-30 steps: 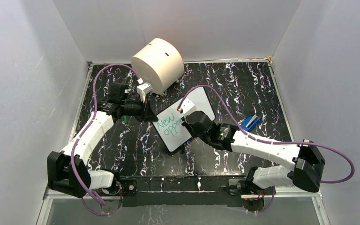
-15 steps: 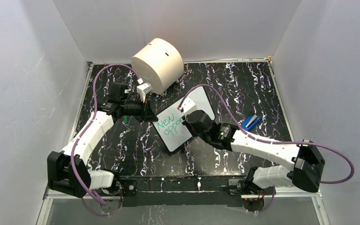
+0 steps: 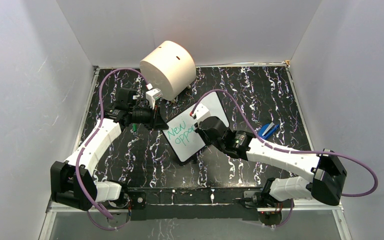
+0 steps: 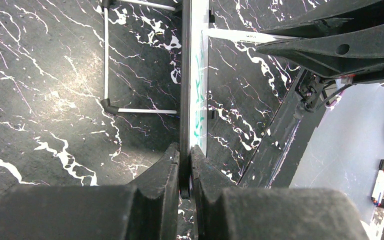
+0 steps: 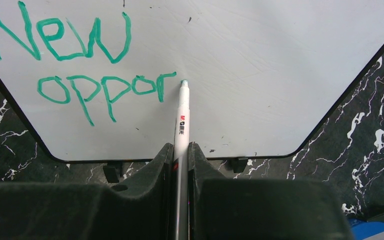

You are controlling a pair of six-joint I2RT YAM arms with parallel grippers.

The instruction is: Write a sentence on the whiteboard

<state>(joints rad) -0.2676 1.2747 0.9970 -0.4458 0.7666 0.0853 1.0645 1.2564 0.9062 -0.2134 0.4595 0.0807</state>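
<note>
The whiteboard (image 3: pixel 207 109) stands propped at the table's middle and fills the top of the right wrist view (image 5: pixel 280 60). The sentence (image 5: pixel 80 65), in green, reads "New oppor"; it also shows in the top view (image 3: pixel 181 134). My right gripper (image 5: pixel 180 155) is shut on a white marker (image 5: pixel 181 120), whose tip touches the board just right of the last "r". My left gripper (image 4: pixel 185 165) is shut on the whiteboard's edge, seen edge-on (image 4: pixel 199 75) in the left wrist view. In the top view it sits at the board's left side (image 3: pixel 157 121).
A big cream cylinder (image 3: pixel 168 68) stands at the back, just behind the left gripper. A blue object (image 3: pixel 268 130) lies right of the board. A small green item (image 3: pixel 135 128) lies under the left wrist. The board's wire stand (image 4: pixel 106 55) rests on the black marbled table.
My right gripper with the marker has shifted very slightly over the board. The left arm and the board have not moved.
</note>
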